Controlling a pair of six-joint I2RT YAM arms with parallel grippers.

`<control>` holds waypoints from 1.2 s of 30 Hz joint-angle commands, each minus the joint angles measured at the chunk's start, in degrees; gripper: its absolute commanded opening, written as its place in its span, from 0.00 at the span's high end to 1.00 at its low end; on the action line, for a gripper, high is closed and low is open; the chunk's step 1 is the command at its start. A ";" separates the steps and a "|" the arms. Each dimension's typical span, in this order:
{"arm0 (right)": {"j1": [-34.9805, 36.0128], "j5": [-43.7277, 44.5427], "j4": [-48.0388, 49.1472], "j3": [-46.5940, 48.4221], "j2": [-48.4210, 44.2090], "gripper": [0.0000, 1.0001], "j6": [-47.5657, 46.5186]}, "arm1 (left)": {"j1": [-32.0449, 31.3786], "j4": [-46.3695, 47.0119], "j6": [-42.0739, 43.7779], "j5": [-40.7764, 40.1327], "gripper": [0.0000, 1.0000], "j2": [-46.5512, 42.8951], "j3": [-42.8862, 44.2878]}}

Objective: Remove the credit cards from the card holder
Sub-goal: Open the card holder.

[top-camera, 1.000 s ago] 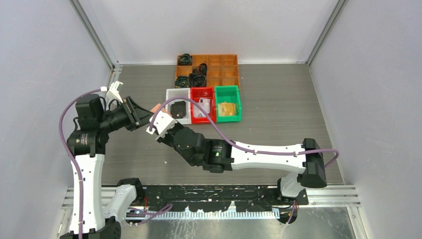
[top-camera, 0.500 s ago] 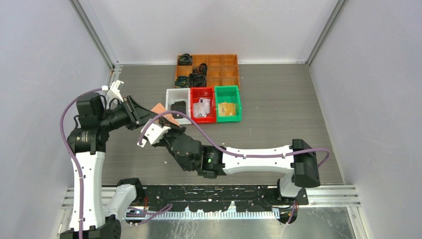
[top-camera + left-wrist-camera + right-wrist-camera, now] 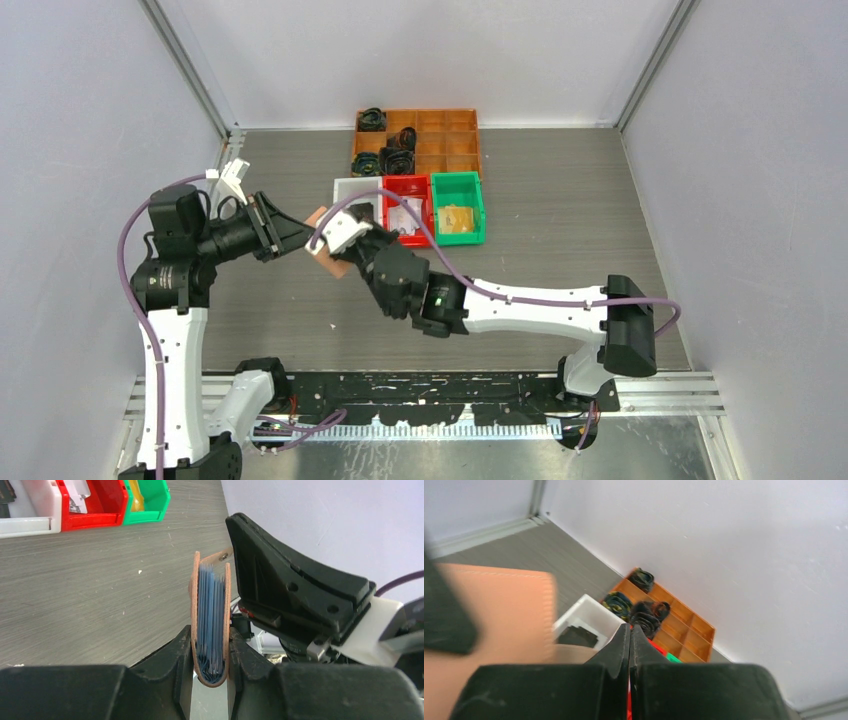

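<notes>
Above the table [image 3: 560, 190], left of the bins, the card holder [image 3: 322, 228] is held in the air by the left gripper [image 3: 296, 236], whose fingers [image 3: 172, 665] are clamped on its folded end. From the left wrist view [image 3: 210, 680] the holder [image 3: 210, 615] is seen edge-on, its long axis running straight out from the gripper, and its open end with the strap tab [image 3: 222, 556] points away from the fingers, toward the right arm. Grey-blue pocket layers [image 3: 210, 610] fill the space between its two tan-pink covers; I cannot tell whether any card edge sits among them.

The right gripper [image 3: 338, 262] hangs just beside the holder's free end. In the right wrist view its jaws [image 3: 629, 647] are pressed together with nothing between them, and the holder's tan-pink face [image 3: 499, 610] fills the left of that view, blurred.

Farther off stand a white bin [image 3: 340, 190], a red bin [image 3: 407, 185] and a green bin [image 3: 458, 182] in a row, with an orange tray [image 3: 450, 135] of black coiled bundles [image 3: 397, 160] beyond them.
</notes>
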 commanded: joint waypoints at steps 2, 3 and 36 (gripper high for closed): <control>-1.33 -0.48 -2.57 0.89 -5.46 1.00 7.68 | -0.12 1.76 -0.67 3.83 1.00 -0.30 3.32; -2.00 -2.30 -6.14 1.76 -6.38 0.98 11.88 | -0.14 1.85 -0.55 3.89 1.00 -0.27 3.37; -26.58 -70.31 20.88 -21.56 -16.46 0.03 88.57 | -0.17 13.25 -6.70 9.76 1.00 -1.85 3.92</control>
